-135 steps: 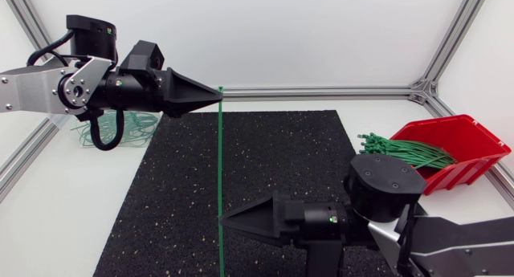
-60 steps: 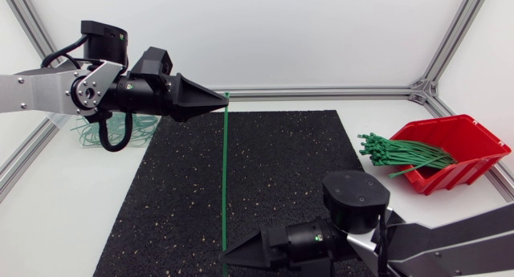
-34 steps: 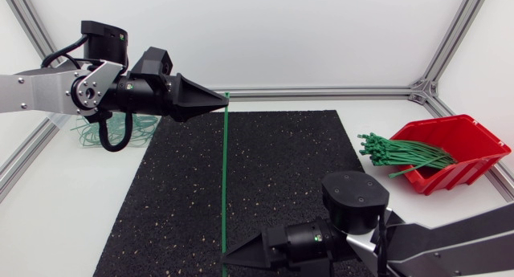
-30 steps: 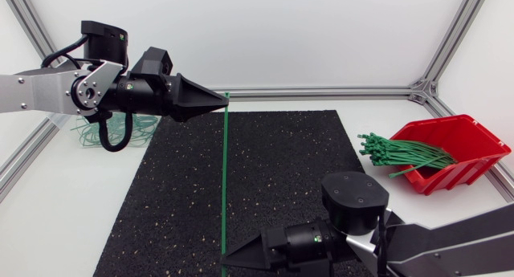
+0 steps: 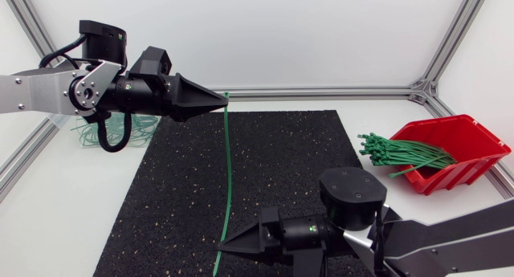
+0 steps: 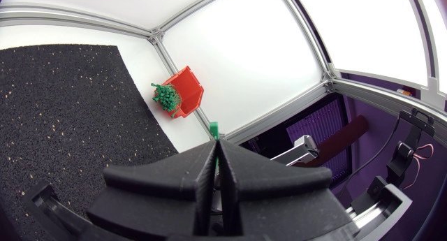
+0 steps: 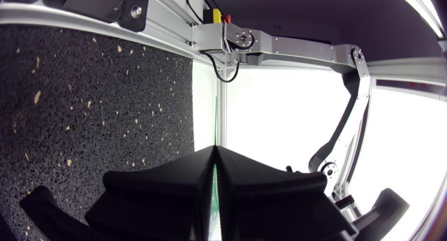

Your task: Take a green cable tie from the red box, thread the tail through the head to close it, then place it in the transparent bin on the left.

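A long green cable tie [image 5: 226, 173] stands nearly upright over the black mat [image 5: 273, 164], slightly bowed. My left gripper [image 5: 224, 100] is shut on its head end at the top; in the left wrist view the green head [image 6: 214, 130] pokes out past the closed fingertips of the left gripper [image 6: 216, 149]. My right gripper [image 5: 222, 246] is shut on the tail low down, near the mat's front edge. In the right wrist view the tie [image 7: 214, 172] shows as a thin green strip between the pressed fingers. The red box [image 5: 454, 152] at the right holds a bundle of green ties [image 5: 397, 151].
The transparent bin [image 5: 120, 129] with looped green ties sits at the back left, partly hidden behind my left arm. Aluminium frame rails [image 5: 321, 91] run along the table's back and sides. The red box [image 6: 185, 98] shows far ahead in the left wrist view.
My right gripper has shut on the tie's tail and shifted slightly down. The tie, straight before, now bows a little. The left arm has not moved.
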Robot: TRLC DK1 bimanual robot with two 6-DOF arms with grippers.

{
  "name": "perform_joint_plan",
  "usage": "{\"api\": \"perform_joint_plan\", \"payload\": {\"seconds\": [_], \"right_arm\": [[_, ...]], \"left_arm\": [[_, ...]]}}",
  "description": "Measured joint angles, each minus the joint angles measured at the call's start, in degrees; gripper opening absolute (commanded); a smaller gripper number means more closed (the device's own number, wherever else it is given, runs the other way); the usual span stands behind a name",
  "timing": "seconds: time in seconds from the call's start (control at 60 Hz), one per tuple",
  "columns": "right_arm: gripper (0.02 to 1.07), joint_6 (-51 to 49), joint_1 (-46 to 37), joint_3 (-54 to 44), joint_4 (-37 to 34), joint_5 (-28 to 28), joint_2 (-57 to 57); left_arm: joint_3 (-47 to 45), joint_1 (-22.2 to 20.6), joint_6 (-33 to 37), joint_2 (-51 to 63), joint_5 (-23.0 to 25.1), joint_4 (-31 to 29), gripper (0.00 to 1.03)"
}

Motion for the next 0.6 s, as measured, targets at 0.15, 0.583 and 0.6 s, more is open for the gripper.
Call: {"api": "perform_joint_plan", "payload": {"seconds": [0.15,0.583,0.6], "right_arm": [[0.08,10.71,0.02,-0.07,-0.07,0.7,-0.59],[0.08,33.77,2.34,-1.86,0.81,3.52,-5.75],[0.08,34.05,2.6,-2.12,0.81,3.85,-5.99]], "left_arm": [[-0.48,0.0,0.0,-1.2,0.0,0.0,0.04],[-3.63,0.0,1.4,-5.68,-0.33,0.2,0.04],[-3.96,0.0,1.53,-6.12,-0.44,0.2,0.04]]}}
